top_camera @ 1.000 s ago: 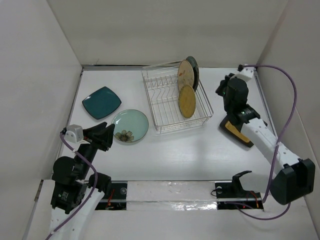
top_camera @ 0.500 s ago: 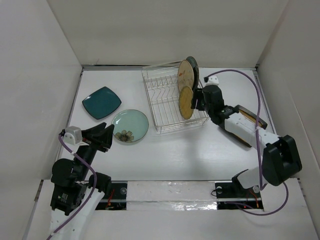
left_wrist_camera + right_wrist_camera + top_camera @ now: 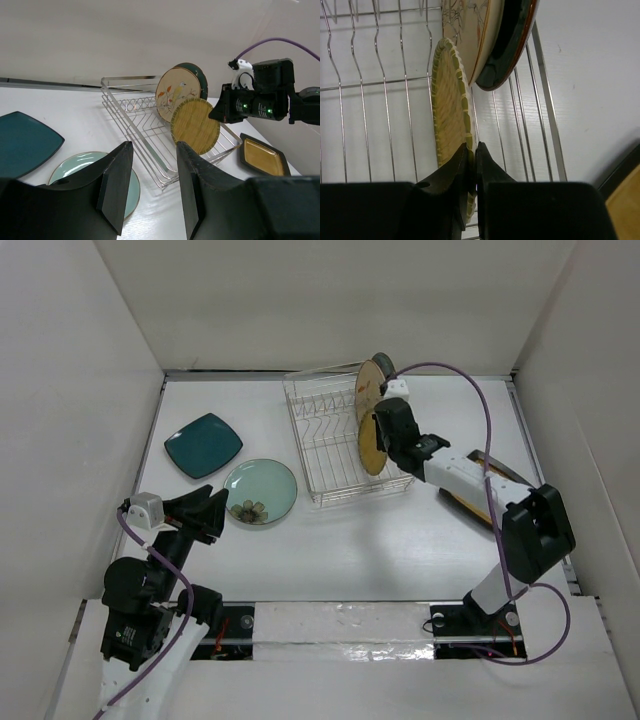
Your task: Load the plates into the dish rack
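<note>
- My right pincer (image 3: 472, 150) is pinching the right-hand rim of the small orange-yellow plate (image 3: 449, 100). The right wrist view shows one finger against each face.
- That plate stands on edge inside the dish rack (image 3: 325, 455), at the rack's right end, and rises straight ahead of the right pincer's tips.
- Just past it, further ahead of the right pincer, the tan bird plate (image 3: 177, 92) leans upright in the same rack.
- The teal round plate (image 3: 198, 72) stands right behind the tan bird plate. I cannot tell whether the two touch.
- The black-rimmed yellow square plate (image 3: 262, 156) lies flat on the table (image 3: 400, 540). It is outside the rack, behind the right pincer and partly under that arm.
- My left pincer (image 3: 152, 167) is spread wide with nothing between its fingers, held above the near left part of the table.
- The pale green round plate (image 3: 260, 490) lies flat just ahead of the left pincer, slightly to its right.
- The teal square plate (image 3: 203, 445) lies flat further ahead of the left pincer, beside the pale green one and apart from it.
- From the left pincer, the dish rack sits well ahead and off to the right.
</note>
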`<action>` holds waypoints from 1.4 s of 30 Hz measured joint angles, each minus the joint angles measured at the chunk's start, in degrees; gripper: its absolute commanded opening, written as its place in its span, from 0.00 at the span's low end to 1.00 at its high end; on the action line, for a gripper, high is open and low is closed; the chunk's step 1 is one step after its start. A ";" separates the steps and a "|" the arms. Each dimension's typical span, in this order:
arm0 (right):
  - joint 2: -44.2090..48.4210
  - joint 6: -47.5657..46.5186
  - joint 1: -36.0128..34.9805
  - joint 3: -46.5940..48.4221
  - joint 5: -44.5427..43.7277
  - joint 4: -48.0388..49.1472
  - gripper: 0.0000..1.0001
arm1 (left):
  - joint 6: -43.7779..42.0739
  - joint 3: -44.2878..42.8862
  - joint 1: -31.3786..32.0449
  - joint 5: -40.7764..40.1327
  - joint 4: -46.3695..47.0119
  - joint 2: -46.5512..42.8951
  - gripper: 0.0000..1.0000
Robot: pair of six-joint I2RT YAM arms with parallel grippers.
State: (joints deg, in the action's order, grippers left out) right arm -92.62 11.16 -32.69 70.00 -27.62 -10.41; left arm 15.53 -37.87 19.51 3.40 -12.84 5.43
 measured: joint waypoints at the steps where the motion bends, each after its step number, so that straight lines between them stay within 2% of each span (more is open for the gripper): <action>1: 0.00 -0.50 -0.33 0.63 -0.79 -0.39 0.00 | 0.00 0.00 0.00 0.00 0.00 0.00 0.37; 10: -0.31 -8.31 -1.16 10.45 -8.74 1.07 0.00 | 0.00 0.00 -0.02 0.00 0.00 0.04 0.38; 15: -4.11 -13.60 -1.01 17.70 -11.54 4.61 0.00 | 0.00 0.00 0.00 -0.20 0.00 0.17 0.37; 26: -17.81 -15.85 0.52 26.86 -9.97 5.49 0.00 | 0.00 0.00 0.00 -0.85 -0.09 1.40 0.37; 36: -21.55 -14.38 1.68 27.58 -6.34 6.05 0.00 | 0.00 0.00 0.00 -1.07 -0.13 2.08 0.37; 40: -23.06 -12.96 2.43 27.58 -4.74 6.54 0.20 | -0.02 0.00 0.00 -1.11 -0.13 2.25 0.37; 41: -23.41 -12.72 2.64 27.58 -4.48 6.40 0.31 | -0.02 0.00 0.00 -1.11 -0.13 2.27 0.38; 42: -23.69 -12.44 2.73 27.58 -4.24 6.54 0.35 | 0.00 0.00 0.00 -1.11 -0.15 2.29 0.38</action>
State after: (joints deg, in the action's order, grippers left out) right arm -116.31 -1.28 -29.95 97.58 -31.86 -3.88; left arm 15.53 -37.87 19.51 2.28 -12.99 7.73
